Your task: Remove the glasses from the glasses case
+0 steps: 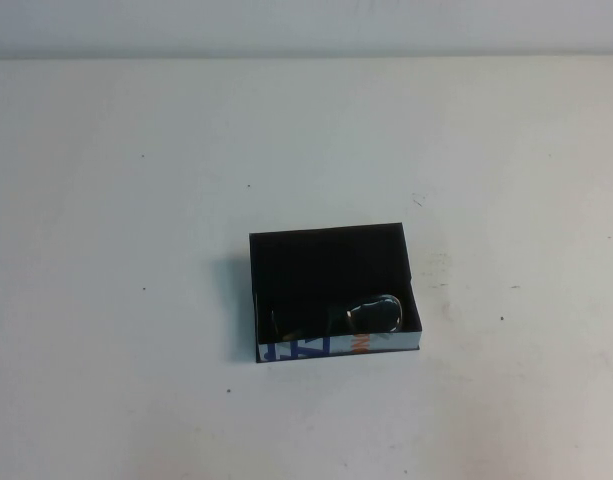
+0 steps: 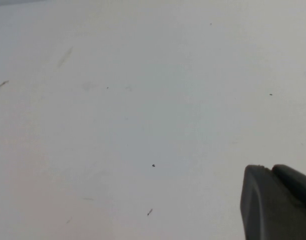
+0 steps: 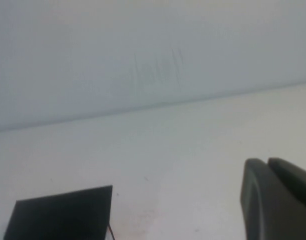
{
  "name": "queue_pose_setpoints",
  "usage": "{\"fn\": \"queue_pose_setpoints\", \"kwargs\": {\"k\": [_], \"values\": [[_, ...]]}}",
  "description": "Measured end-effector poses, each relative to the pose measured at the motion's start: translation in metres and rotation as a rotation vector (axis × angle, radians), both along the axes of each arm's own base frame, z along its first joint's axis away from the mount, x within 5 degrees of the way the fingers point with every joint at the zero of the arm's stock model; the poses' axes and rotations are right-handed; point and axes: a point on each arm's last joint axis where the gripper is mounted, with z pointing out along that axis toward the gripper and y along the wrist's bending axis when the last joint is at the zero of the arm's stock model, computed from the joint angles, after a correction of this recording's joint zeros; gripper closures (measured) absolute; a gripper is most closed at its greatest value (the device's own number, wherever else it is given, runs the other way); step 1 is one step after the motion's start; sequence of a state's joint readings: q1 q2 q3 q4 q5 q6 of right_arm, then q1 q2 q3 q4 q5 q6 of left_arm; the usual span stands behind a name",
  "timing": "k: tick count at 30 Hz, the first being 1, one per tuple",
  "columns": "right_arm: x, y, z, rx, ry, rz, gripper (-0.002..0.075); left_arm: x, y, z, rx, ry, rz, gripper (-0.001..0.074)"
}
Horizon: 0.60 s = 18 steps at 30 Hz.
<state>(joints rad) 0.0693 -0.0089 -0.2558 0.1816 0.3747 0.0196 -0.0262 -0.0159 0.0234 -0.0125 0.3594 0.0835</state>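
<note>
The glasses case point(image 1: 331, 232) is a shallow black box in the middle of the table, with its white, blue-lettered wall point(image 1: 316, 347) facing me. The dark glasses point(image 1: 371, 313) lie inside it against that near wall, towards the right. Neither arm shows in the high view. My left gripper point(image 2: 270, 169) is shut and empty over bare table, with no task object in its view. My right gripper point(image 3: 266, 161) is shut and empty, and a corner of the black case point(image 3: 63, 215) shows some way off from it.
The white table point(image 1: 136, 200) has small dark specks and scuffs. A pale wall point(image 3: 143, 50) rises behind the table's far edge.
</note>
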Motion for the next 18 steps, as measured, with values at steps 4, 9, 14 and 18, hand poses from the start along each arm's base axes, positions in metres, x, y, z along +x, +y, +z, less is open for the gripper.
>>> {"fn": "queue_pose_setpoints", "kwargs": {"k": [4,9,14,18], "values": [[-0.008,0.0,0.019,0.017,-0.055,0.009,0.0743,0.0,0.0,0.0,0.0,0.0,0.0,0.074],[-0.004,-0.002,0.025,0.011,-0.134,-0.024,0.0743,0.0,0.0,0.0,0.0,0.0,0.0,0.074],[0.015,0.001,0.047,-0.116,-0.009,-0.002,0.0743,0.0,0.0,0.0,0.0,0.0,0.0,0.074],[0.053,0.007,0.078,-0.362,0.195,0.087,0.0743,0.0,0.0,0.0,0.0,0.0,0.0,0.074]]}}
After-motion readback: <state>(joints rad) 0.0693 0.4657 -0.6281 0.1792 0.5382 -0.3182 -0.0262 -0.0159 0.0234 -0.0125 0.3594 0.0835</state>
